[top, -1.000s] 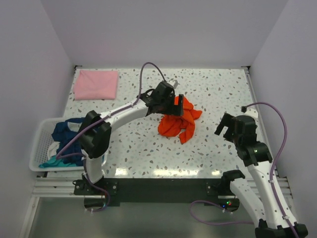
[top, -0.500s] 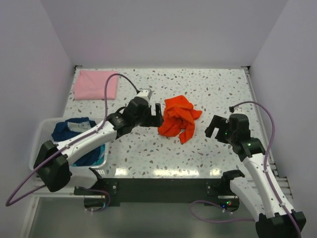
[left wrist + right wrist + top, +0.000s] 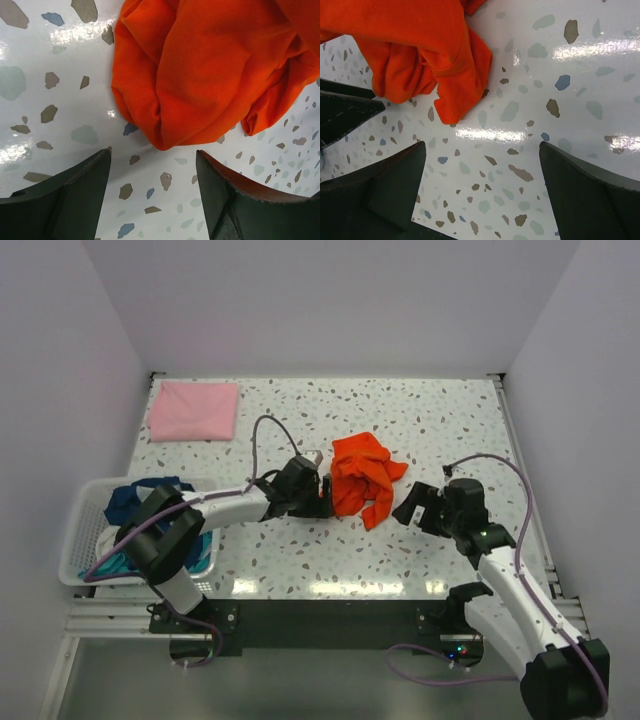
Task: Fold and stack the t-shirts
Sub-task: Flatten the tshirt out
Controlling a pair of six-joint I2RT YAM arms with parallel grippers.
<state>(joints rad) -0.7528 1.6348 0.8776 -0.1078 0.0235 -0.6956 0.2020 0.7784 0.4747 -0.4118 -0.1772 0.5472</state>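
Note:
A crumpled orange-red t-shirt (image 3: 362, 478) lies mid-table. My left gripper (image 3: 325, 496) sits low at its left edge, open; in the left wrist view the shirt (image 3: 200, 65) lies just beyond the gripper (image 3: 153, 156), with only table between the fingers. My right gripper (image 3: 408, 508) is open a little to the shirt's right; in the right wrist view the shirt (image 3: 420, 40) is ahead and left of the gripper (image 3: 482, 145). A folded pale pink t-shirt (image 3: 194, 410) lies at the far left corner. Dark blue (image 3: 132, 502) and teal (image 3: 104, 566) shirts fill the basket.
The white slatted basket (image 3: 76, 540) hangs off the table's left edge near the left arm's base. Walls close the table at back and sides. In the right wrist view one finger of the left gripper (image 3: 345, 112) shows at the left.
The left gripper has swung down to the shirt's near-left edge. The right gripper has moved left toward the shirt. The shirt lies as before.

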